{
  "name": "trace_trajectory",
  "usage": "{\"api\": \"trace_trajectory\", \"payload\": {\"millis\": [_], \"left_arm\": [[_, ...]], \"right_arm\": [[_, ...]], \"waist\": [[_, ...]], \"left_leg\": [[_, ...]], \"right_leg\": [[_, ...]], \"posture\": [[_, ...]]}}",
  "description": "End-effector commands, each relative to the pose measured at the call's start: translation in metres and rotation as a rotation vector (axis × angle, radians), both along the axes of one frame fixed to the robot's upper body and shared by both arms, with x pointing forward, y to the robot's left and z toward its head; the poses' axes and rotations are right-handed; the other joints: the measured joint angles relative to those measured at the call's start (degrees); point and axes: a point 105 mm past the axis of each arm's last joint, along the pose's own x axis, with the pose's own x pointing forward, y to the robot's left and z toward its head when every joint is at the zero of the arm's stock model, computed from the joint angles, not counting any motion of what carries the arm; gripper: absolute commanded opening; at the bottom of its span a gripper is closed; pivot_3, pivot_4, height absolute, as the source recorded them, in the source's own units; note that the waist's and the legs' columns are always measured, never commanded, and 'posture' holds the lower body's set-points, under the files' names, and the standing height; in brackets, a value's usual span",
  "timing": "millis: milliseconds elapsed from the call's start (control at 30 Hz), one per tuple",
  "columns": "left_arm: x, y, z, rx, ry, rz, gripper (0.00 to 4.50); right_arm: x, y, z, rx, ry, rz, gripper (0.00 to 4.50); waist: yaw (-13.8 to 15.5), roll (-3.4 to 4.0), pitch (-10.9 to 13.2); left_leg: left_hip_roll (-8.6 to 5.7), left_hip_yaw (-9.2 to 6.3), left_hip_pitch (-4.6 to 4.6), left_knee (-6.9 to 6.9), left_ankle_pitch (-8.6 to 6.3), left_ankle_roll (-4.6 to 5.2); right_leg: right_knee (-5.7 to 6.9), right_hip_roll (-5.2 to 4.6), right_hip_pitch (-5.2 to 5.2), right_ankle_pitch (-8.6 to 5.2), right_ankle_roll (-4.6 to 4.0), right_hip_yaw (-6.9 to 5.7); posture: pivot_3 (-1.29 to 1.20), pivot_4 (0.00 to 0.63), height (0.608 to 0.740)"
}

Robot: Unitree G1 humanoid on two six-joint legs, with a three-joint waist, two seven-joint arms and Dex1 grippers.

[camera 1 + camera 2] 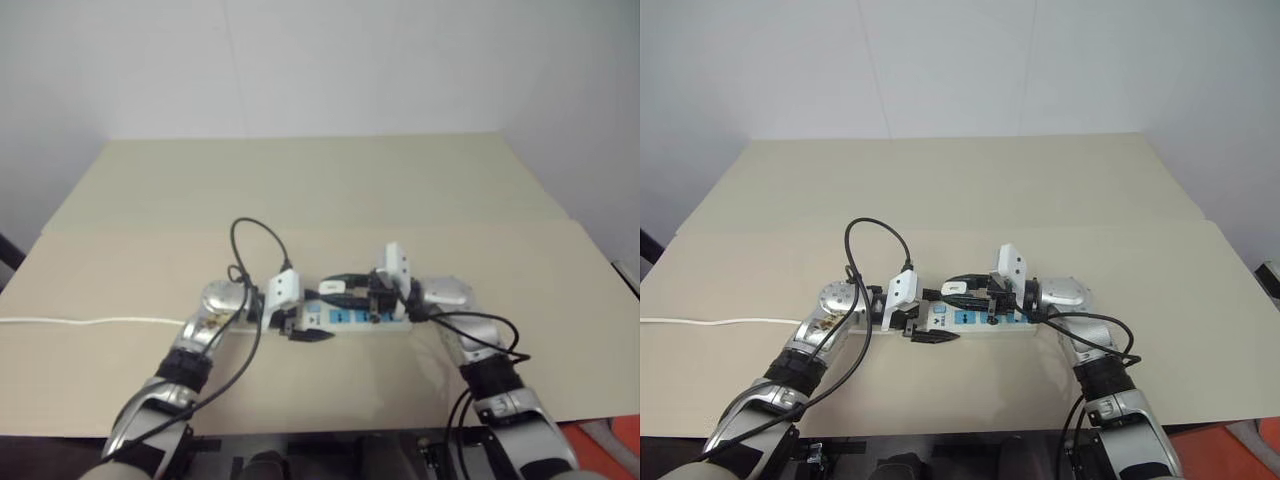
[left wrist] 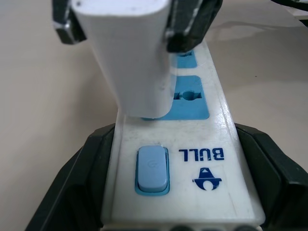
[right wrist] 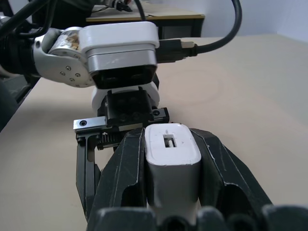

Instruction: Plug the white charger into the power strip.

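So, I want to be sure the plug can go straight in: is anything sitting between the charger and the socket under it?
Nothing visible. The white charger, held in the right end effector, is still above the power strip, over the blue socket face next to the switch; the left end effector clamps the strip's switch end.

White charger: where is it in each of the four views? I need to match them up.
Left eye view: white charger near the middle, just above the power strip, between the two arms.
Right eye view: same spot, slightly left of centre.
Left wrist view: large white block over the socket beside the blue switch.
Right wrist view: in the middle.
Shared landmark: the black fingers clamping its sides.
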Motion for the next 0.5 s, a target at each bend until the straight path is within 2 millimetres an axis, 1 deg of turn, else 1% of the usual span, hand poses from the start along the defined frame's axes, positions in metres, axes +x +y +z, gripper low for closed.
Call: {"api": "trace_trajectory", "payload": {"millis": [33, 233, 400, 500], "left_arm": [[-0.009, 0.01, -0.014, 0.067, 0.039, -0.017, 3.3], [-0.013, 0.013, -0.017, 0.052, 0.051, -0.007, 3.3], [-0.019, 0.016, -0.022, 0.037, 0.07, -0.006, 3.3], [-0.02, 0.019, -0.025, 0.049, 0.073, 0.002, 3.3]], "right_arm": [[0.007, -0.026, -0.017, -0.091, 0.029, -0.064, 1.13], [0.006, -0.04, -0.03, -0.146, 0.047, -0.069, 1.13], [0.005, -0.05, -0.036, -0.165, 0.067, -0.084, 1.13], [0.005, -0.056, -0.039, -0.177, 0.081, -0.096, 1.13]], "waist": [[0.1, -0.03, 0.0], [0.1, -0.04, -0.1], [0.2, -0.04, -0.1], [0.2, -0.04, -0.1]], "left_leg": [[0.0, 0.0, 0.01, 0.0, 0.0, 0.0], [0.0, -0.02, 0.15, -0.02, -0.01, 0.01], [0.02, -0.01, 0.74, -0.12, -0.09, 0.14], [0.02, 0.0, 0.82, -0.12, -0.1, 0.15]], "right_leg": [[-0.01, 0.0, 0.02, 0.0, 0.0, 0.0], [-0.06, 0.0, 0.21, 0.0, 0.0, -0.01], [-0.16, 0.0, 0.8, -0.05, -0.01, -0.01], [-0.17, 0.0, 0.83, -0.09, -0.04, 0.0]], "posture": [[0.0, 0.15, 0.74], [0.0, 0.15, 0.74], [0.0, 0.15, 0.74], [0.0, 0.15, 0.74]]}}
